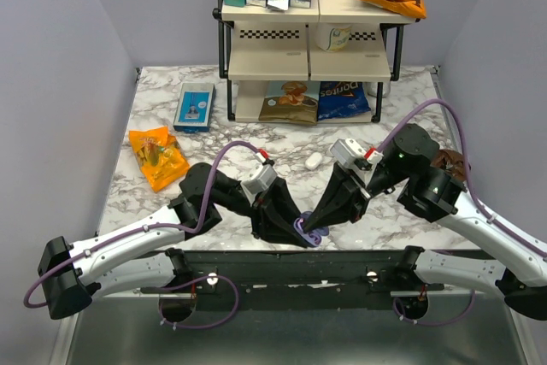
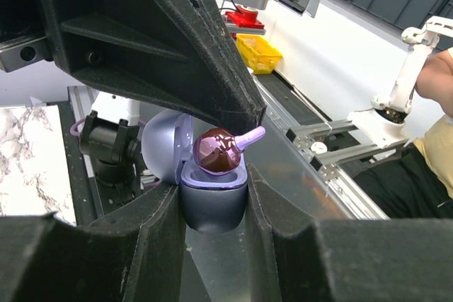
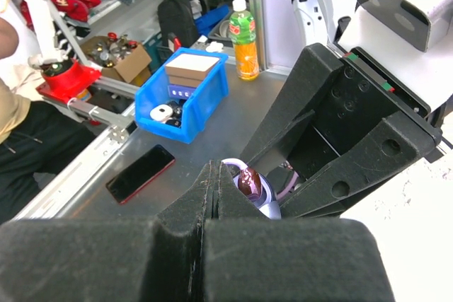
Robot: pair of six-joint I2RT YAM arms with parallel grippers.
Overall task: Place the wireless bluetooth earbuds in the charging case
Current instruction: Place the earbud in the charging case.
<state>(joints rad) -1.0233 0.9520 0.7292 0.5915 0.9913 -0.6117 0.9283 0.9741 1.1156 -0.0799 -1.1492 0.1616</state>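
The charging case (image 2: 212, 206), lavender-blue with its lid hinged back, sits upright between the fingers of my left gripper (image 2: 212, 185), which is shut on it at the table's near edge. One glossy purple earbud (image 2: 216, 152) rests tilted in the case's open mouth. Its lavender ring tip runs up into the tips of my right gripper (image 3: 214, 167), which is shut on it. In the right wrist view the earbud (image 3: 248, 182) lies just past those tips, above the case (image 3: 267, 206). From above, both grippers meet over the case (image 1: 309, 233). I see no other earbud.
A white oval case (image 1: 314, 161) lies behind the grippers. An orange snack bag (image 1: 158, 156) and a blue box (image 1: 195, 106) sit at the left. A shelf rack (image 1: 308, 40) with boxes and chip bags stands at the back.
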